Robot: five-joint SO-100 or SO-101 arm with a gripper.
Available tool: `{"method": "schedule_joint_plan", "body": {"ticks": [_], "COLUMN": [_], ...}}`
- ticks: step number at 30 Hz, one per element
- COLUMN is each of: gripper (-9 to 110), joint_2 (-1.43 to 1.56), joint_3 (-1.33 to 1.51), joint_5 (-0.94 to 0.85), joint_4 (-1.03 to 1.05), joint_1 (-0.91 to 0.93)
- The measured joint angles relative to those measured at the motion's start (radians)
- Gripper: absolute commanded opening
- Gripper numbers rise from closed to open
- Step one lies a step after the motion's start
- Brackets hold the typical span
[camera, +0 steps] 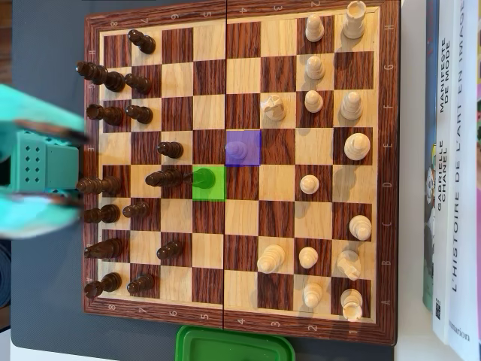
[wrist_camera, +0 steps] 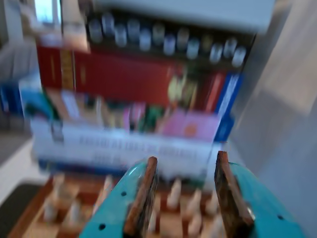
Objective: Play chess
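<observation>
Fifteen dark wooden chess pieces [camera: 113, 114] I count on the left half of the wooden chessboard [camera: 239, 22] in the overhead view, one of them on a green-tinted square [camera: 208, 183]. On the right half I count fourteen pale wooden pieces [camera: 314, 101], and one more pawn stands on a purple-tinted square [camera: 243, 147]. My teal two-finger gripper [wrist_camera: 184, 193] hangs over the left edge of the board; in the wrist view its two fingers [wrist_camera: 142, 198] stand apart with nothing between them. On the white book spines [camera: 455, 180] at the right I can read "MANIFESTE DE MODE", "GABRIELLE CHANEL" and "L'HISTOIRE DE L'ART EN IMA". One green plastic lid [camera: 234, 346] lies at the bottom edge.
</observation>
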Motion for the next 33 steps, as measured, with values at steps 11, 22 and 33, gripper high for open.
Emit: {"method": "schedule_joint_plan", "body": {"ticks": [11, 22, 33], "gripper": [17, 17, 17], "joint_2": [-0.058, -0.566, -1.15], "joint_3": [-0.132, -0.423, -0.721], "joint_5": [0.0, 0.0, 0.0], "joint_4": [0.506, 0.687, 0.793], "joint_1": [0.005, 0.005, 0.005]}}
